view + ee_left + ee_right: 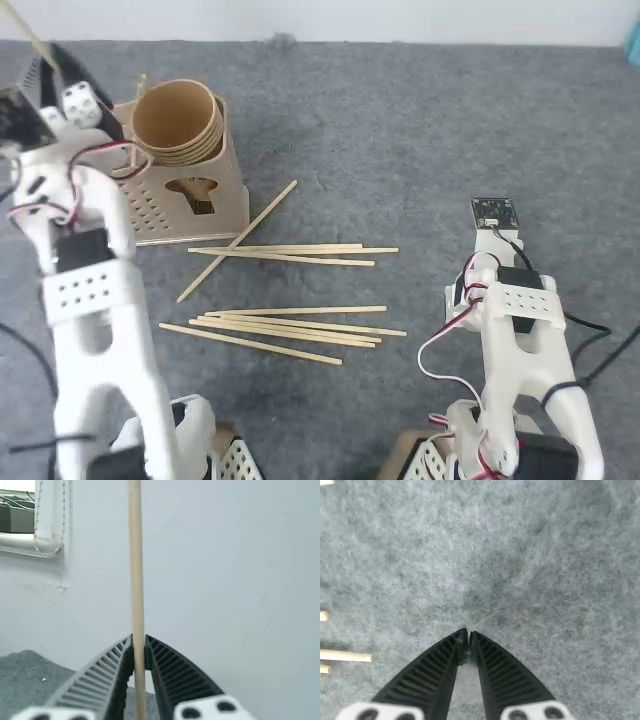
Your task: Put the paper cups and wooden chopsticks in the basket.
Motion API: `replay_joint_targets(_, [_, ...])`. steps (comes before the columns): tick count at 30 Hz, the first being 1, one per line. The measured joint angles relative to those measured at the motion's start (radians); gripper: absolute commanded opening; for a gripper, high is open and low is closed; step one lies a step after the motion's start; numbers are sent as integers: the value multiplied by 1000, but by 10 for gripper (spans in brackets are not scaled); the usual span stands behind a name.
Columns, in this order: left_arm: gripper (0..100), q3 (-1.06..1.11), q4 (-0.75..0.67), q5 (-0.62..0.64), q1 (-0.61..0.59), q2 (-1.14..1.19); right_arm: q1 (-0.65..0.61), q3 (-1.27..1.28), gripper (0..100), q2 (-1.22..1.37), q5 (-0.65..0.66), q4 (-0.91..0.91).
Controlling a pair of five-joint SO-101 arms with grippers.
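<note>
My left gripper was clamped on one wooden chopstick. Its long axis ran straight out between my fingertips and away from the wrist, so in the high view it slanted up toward the far left corner. The basket stood just beside that gripper on its right, with the stacked paper cups already inside. I judged that the coming move turned on this: the stick had to swing right and tip down to enter the basket mouth beside the cups. Further right, the loose chopsticks lay on the mat in two bunches, mostly lengthwise across the table between my arms. My right gripper rested on bare mat well apart from the basket, jaws closed on nothing.
</note>
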Motion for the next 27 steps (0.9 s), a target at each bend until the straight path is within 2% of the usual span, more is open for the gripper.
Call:
replay_joint_targets(6, [24,0,-35,3,-40,150,0,0,19,0,0,0])
replay_joint_targets(10, [152,0,-35,-12,-55,203,0,0,19,0,0,0])
replay_joint_targets(14, [255,0,-8,-114,-69,198,0,0,19,0,0,0])
replay_joint_targets(20, [257,0,213,-140,-95,12,0,0,19,0,0,0])
replay_joint_targets(27, [257,0,520,-140,-178,-362,0,0,19,0,0,0])
